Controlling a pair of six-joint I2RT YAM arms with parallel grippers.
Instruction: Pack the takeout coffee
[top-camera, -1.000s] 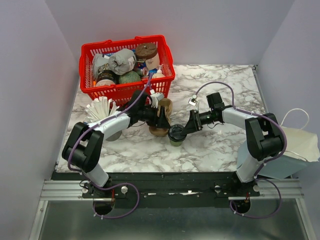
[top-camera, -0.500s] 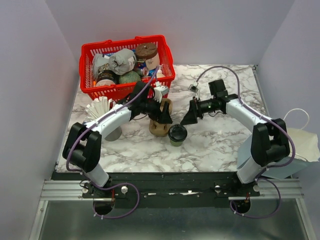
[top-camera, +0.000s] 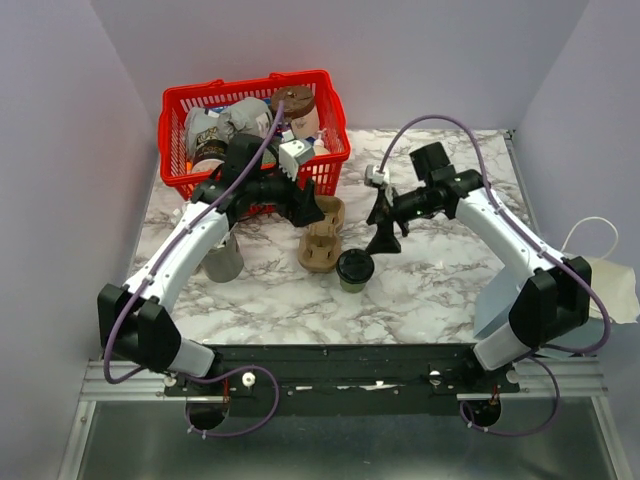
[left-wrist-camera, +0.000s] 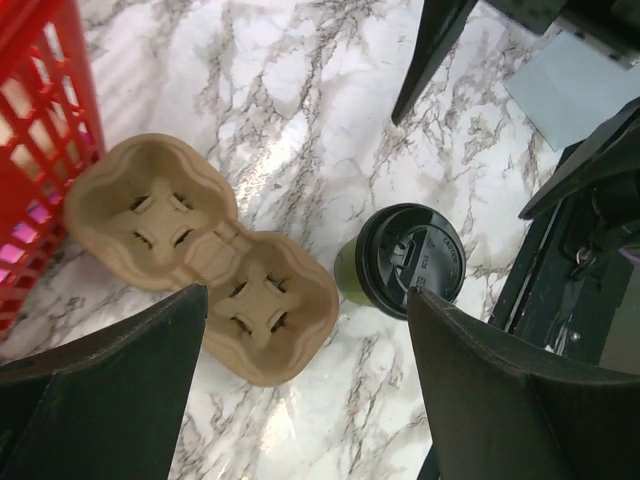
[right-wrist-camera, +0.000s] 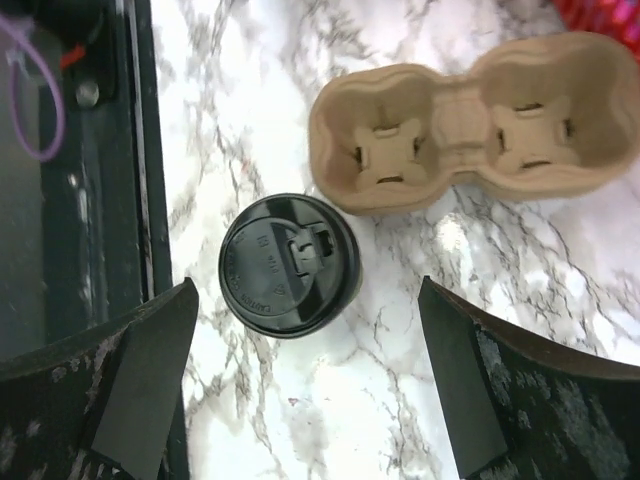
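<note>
The takeout coffee (top-camera: 354, 268) is a green cup under a black lid (right-wrist-camera: 288, 265), upright on the marble just right of the brown cardboard carrier (top-camera: 322, 236). The carrier's two wells (left-wrist-camera: 200, 255) hold nothing. My left gripper (top-camera: 300, 205) hangs open above the carrier's far end, and in its wrist view the cup (left-wrist-camera: 405, 262) shows beside its right finger. My right gripper (top-camera: 383, 228) is open, raised above and right of the cup, touching nothing.
A red basket (top-camera: 250, 150) full of several items stands at the back left, close behind my left gripper. A grey metal cup (top-camera: 225, 258) stands under the left forearm. A pale bag (top-camera: 600, 290) stands on the table's right end.
Both arms have lifted and drawn back from the carrier and cup. The right gripper has left the cup's lid, and both grippers have opened wider. Cup and carrier stay put.
</note>
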